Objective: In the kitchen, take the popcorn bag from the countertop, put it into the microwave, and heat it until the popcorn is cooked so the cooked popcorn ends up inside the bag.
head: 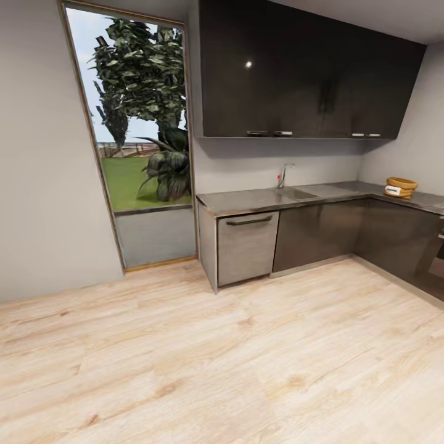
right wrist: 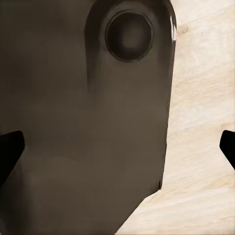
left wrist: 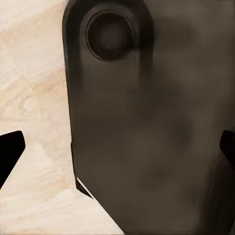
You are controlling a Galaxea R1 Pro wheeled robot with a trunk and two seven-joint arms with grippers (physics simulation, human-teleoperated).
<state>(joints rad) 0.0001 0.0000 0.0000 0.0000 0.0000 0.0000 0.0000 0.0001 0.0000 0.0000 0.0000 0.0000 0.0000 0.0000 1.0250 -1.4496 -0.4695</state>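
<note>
The popcorn bag [head: 401,187], a small tan sack with a rolled rim and a white label, stands on the grey steel countertop [head: 259,198] at the far right of the head view, across the kitchen. In the left wrist view my left gripper [left wrist: 117,151] is open, its black fingertips [left wrist: 10,152] far apart at the frame's edges, with nothing between them. The right wrist view has my right gripper [right wrist: 117,149] open the same way, fingertips [right wrist: 10,152] wide apart and empty. Both wrist cameras look down at a dark part of my own body and the wood floor. The microwave is out of view.
A sink with a tap [head: 282,176] is set in the countertop. Dark glossy wall cabinets [head: 308,74] hang above, and a steel dishwasher front [head: 246,246] sits below. A tall window [head: 139,135] stands at left. Light wood-plank floor [head: 216,357] stretches between me and the counter.
</note>
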